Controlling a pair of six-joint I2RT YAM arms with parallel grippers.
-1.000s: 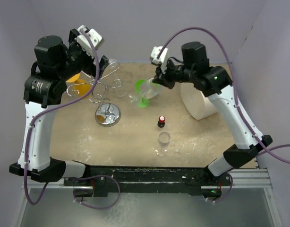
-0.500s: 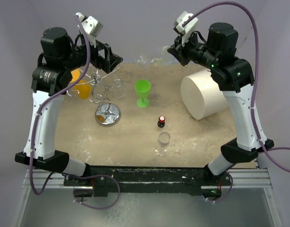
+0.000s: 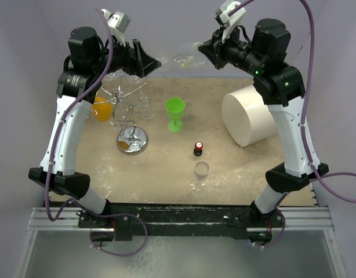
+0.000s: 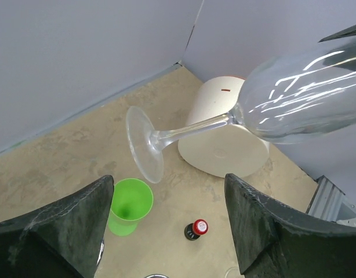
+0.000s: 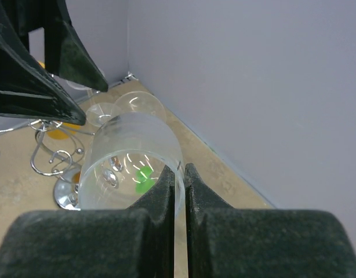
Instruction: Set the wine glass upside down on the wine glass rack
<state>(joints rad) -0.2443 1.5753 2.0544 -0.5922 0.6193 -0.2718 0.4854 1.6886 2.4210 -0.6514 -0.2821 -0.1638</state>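
right gripper (image 5: 179,174): jaws clenched on the rim wall of the glass (image 5: 131,156), held sideways in mid-air, foot pointing away from them. left gripper (image 4: 169,191): jaws spread, foot just ahead of the gap, not touching. rack (image 3: 132,141) well below both. risk: the rim pinch is thin, so a knock on the foot from the left jaws could pivot or drop the glass.

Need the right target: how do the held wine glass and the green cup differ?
The wine glass is clear, the green cup bright green. The wine glass hangs sideways, rim pinched by the right gripper; the green cup stands upright on the table. Both are stemmed.
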